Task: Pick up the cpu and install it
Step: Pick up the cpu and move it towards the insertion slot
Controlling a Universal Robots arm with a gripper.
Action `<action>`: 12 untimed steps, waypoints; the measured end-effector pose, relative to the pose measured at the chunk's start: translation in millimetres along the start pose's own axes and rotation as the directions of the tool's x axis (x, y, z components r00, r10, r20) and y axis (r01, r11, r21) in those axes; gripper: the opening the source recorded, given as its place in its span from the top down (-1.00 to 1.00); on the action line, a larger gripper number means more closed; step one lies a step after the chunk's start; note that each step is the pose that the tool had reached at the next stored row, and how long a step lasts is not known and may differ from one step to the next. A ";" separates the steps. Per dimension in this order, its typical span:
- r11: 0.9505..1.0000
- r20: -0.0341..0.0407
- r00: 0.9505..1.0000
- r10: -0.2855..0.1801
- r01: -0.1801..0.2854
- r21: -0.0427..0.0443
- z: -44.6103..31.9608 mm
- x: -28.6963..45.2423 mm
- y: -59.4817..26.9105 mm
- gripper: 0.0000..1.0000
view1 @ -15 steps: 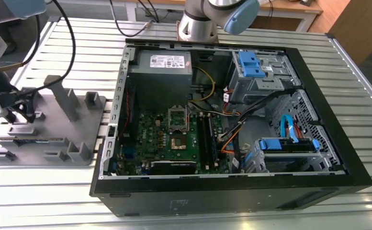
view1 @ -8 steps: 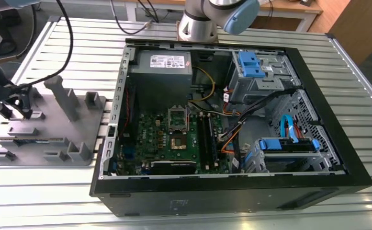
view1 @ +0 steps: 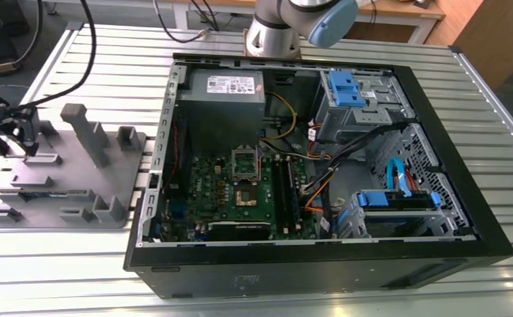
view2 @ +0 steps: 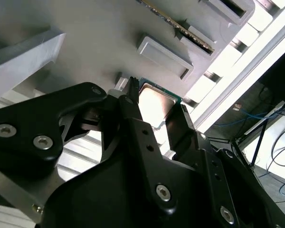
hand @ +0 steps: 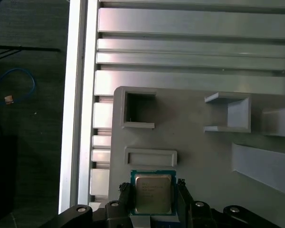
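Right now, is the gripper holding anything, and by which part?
Cannot tell: the gripper straddles the cpu at opposite edges, at the grey holder.

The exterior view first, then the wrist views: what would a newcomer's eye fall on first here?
In the exterior view, the open black computer case with its green motherboard dominates. On the exterior view's left lies a grey holder tray, with the gripper above it. In both wrist views, the shiny cpu sits right at the gripper, with the grey tray behind it.

cpu [hand: 153,194]: square, silver top, green rim, straddled by the gripper at grey holder [hand: 204,156]; cannot tell if it is held.
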State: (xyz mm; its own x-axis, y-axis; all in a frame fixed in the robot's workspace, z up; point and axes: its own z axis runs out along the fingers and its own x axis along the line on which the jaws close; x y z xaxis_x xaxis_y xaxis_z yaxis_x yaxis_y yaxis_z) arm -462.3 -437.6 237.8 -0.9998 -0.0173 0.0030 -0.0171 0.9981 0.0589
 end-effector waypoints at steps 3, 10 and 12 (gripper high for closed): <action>1.000 0.000 1.000 0.000 0.000 -0.002 -9.1 0.0 0.5 0.06; 1.000 0.000 1.000 0.000 0.000 -0.007 -31.4 0.1 1.8 0.06; 1.000 0.000 1.000 0.000 0.000 -0.008 -37.9 0.1 2.2 0.06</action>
State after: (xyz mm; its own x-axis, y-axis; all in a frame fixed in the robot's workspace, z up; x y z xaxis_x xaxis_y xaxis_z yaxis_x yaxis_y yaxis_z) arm -462.3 -437.6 275.8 -0.9998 -0.0172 0.0026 -0.0170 0.9976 0.0672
